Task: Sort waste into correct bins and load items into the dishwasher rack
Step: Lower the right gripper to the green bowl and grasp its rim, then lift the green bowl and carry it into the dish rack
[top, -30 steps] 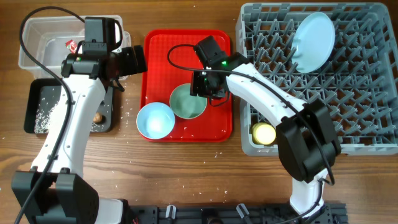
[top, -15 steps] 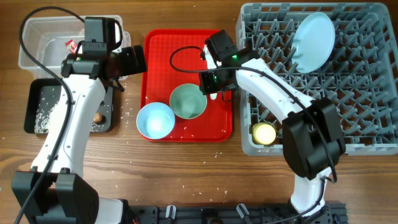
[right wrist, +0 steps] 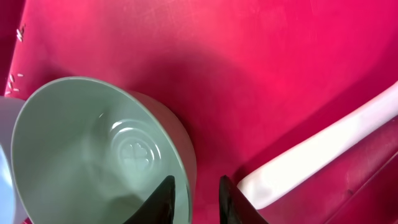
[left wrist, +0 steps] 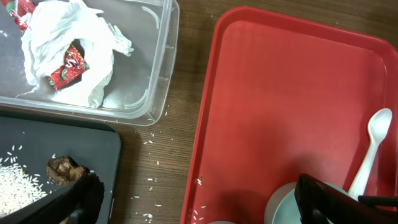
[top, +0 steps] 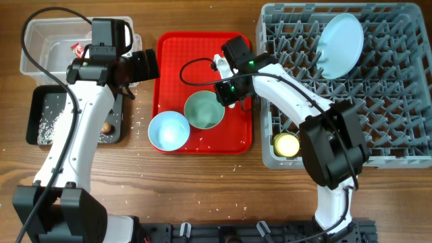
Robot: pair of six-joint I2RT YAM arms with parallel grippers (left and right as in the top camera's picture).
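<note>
red tray [right wrist: 249,50]: spoon [right wrist: 323,149] cut off; right claw [right wrist: 196,182] straddles bowl [right wrist: 93,143] rim

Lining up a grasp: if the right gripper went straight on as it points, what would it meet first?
Probably the green bowl: its rim lies between the open fingers of the right gripper; the white spoon sits just beside. Depth is uncertain.

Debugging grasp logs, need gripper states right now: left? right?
Left gripper: open wide, holding nothing.
Right gripper: open, narrow gap, straddling the rim of the green bowl, not clamped.
</note>
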